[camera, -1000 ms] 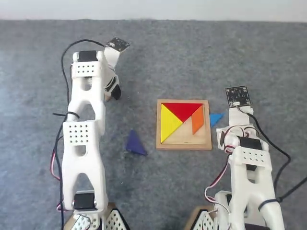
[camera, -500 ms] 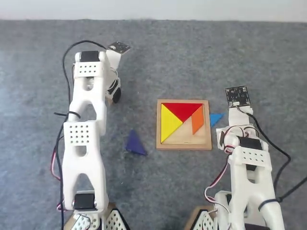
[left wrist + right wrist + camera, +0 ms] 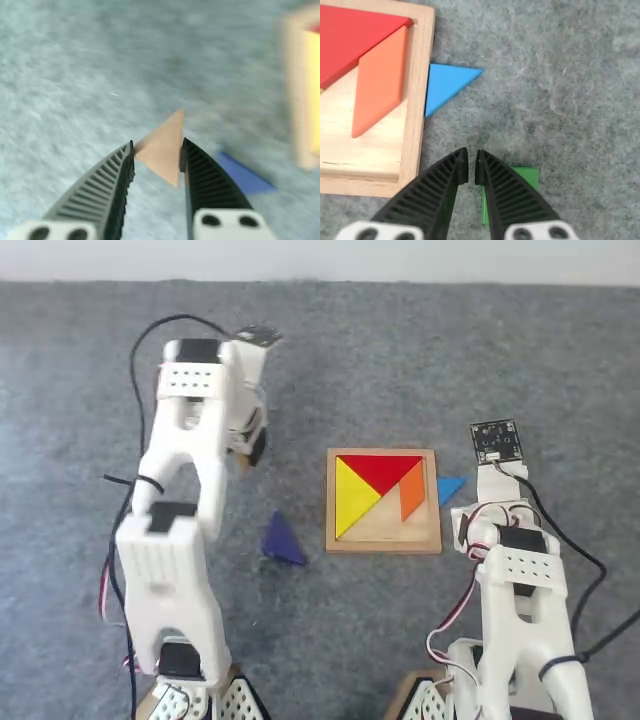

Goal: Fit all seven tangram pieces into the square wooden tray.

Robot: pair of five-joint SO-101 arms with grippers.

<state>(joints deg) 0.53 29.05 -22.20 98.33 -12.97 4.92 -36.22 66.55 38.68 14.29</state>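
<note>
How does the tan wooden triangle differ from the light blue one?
The tan wooden triangle is gripped by the left gripper; the light blue triangle lies free against the square wooden tray's outer edge. The tan triangle looks pale, the blue triangle vivid. Both sit outside it.

Perhaps a lab, grey felt tabletop (image 3: 430, 360)

High view fixed above the grey carpeted desk (image 3: 420, 360), looking almost straight down, arm bases at the frame's lower edge, left wrist view low and close behind the left gripper (image 3: 157, 144) clasping a tan wooden triangle (image 3: 165, 156), facing down at the desk, right wrist view close above the right gripper (image 3: 471, 151), facing down, all three sharing the square wooden tray (image 3: 395, 528)
</note>
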